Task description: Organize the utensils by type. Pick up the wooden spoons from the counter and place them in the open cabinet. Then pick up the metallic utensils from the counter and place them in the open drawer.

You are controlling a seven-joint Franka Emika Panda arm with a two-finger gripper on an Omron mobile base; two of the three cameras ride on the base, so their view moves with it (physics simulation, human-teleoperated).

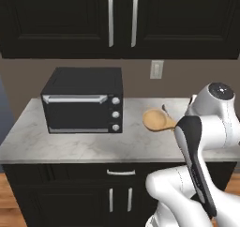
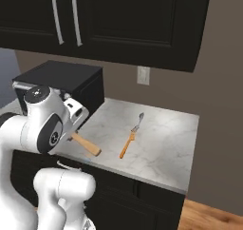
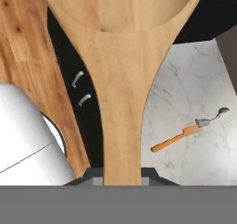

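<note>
holding a wooden spoon (image 3: 121,79) by its handle, the fingers (image 3: 92,176) pinch it above the tabletop (image 2: 161,143). orange fork (image 2: 127,143) and silver spoon (image 2: 138,120) lie there; upper cabinet (image 1: 122,19) looks closed, so most work remains.

On the counter (image 2: 161,143), the orange utensil (image 2: 127,144) lies touching the silver utensil (image 2: 138,120), right of the toaster oven (image 2: 71,84).

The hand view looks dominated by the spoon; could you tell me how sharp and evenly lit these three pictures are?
Hand view: the wooden spoon looms large and soft-edged, while the orange utensil on the counter stays crisp. Left base view: flat, even light, with a faint shadow under the toaster oven. Right base view: no glare; the upper cabinet is nearly featureless black.
</note>
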